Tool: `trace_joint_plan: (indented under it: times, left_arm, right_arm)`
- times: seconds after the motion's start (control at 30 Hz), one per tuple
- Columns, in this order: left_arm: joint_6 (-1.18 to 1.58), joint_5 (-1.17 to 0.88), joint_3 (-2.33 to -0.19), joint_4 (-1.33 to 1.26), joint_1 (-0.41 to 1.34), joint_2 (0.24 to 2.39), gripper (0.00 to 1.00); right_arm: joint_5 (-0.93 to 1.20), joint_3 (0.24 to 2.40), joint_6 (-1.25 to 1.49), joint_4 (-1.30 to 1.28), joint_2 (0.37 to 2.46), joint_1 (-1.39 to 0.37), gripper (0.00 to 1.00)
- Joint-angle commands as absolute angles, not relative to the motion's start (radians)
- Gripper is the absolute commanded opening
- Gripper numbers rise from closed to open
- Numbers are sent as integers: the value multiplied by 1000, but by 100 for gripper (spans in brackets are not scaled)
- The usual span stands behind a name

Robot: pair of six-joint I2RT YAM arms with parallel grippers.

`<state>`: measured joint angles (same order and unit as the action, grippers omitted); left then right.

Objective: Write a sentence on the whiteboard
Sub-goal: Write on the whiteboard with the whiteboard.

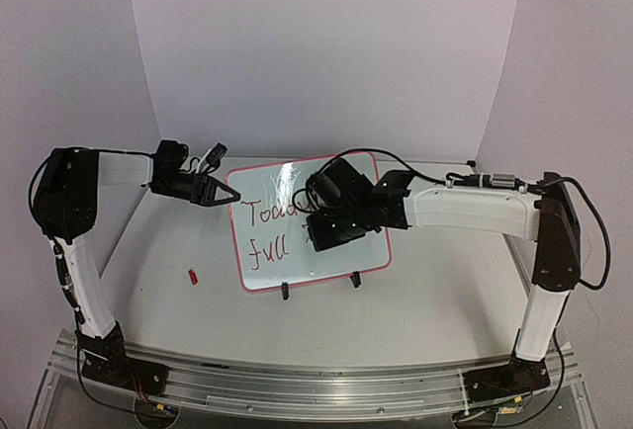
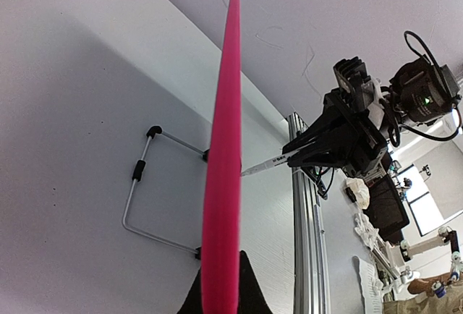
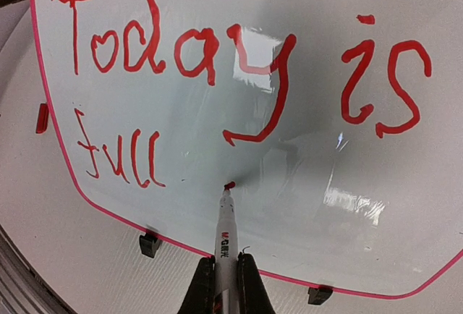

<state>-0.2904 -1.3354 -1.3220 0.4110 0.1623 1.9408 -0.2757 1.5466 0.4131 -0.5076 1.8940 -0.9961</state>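
Observation:
The whiteboard (image 1: 297, 269), white with a pink frame, stands tilted on the table. It reads "Today is" and below it "full" in red. My left gripper (image 1: 229, 195) is shut on the board's left edge. In the left wrist view the frame (image 2: 226, 111) shows edge-on between the two fingers of the left gripper (image 2: 221, 267). My right gripper (image 1: 321, 226) is in front of the board's middle, shut on a white marker (image 3: 226, 234). The marker's red tip touches the board (image 3: 325, 169) just right of "full", leaving a small red mark. The right gripper (image 3: 226, 270) shows at the bottom of its wrist view.
A small red marker cap (image 1: 194, 276) lies on the table left of the board. Two black clip feet (image 1: 285, 291) hold the board's lower edge. A wire stand (image 2: 137, 205) sits behind the board. An aluminium rail (image 1: 297, 385) runs along the near table edge.

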Motion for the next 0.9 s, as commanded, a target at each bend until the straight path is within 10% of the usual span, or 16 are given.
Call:
trace_joint_plan:
  times: [0.0, 0.87]
  left_arm:
    - [-370, -1234, -1331, 423, 196, 1975, 0]
    - [-371, -1235, -1332, 423, 195, 1978, 0]
  right_arm:
    - [-320, 1580, 414, -489, 1923, -993, 0]
    - [-254, 1547, 437, -524, 1924, -993, 0]
